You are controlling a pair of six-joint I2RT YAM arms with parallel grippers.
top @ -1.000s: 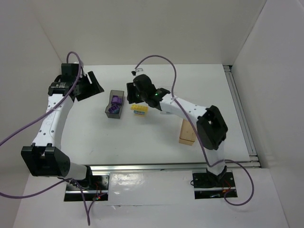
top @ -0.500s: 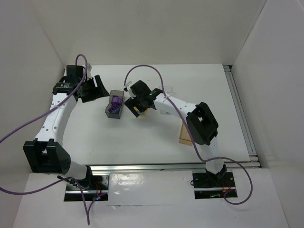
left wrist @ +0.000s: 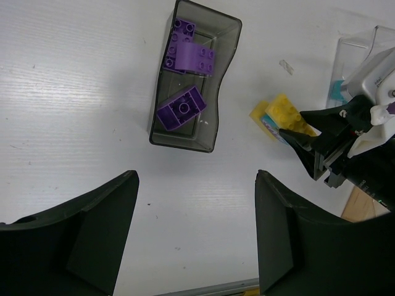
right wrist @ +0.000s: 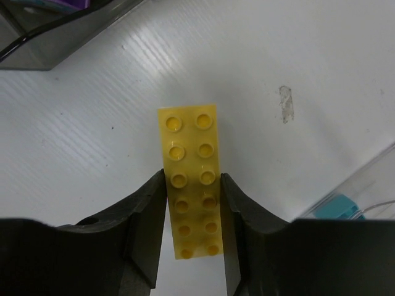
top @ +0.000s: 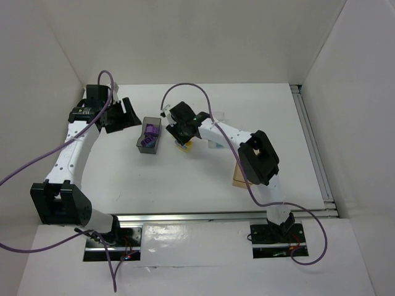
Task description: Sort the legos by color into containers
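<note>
My right gripper is shut on a long yellow lego that lies flat, one finger against each long side. In the top view this gripper is just right of the smoky dark grey bin, which holds purple legos. The left wrist view shows yellow legos under the right fingers. The clear bin holds a cyan lego. My left gripper is open and empty, above the table left of the grey bin.
The amber-tan bin stands at the right, partly under the right arm. The right arm stretches over the clear bin. White walls close the table at the back and sides.
My right gripper has moved down over the yellow lego and closed on it. My left gripper shifted slightly to the right.
</note>
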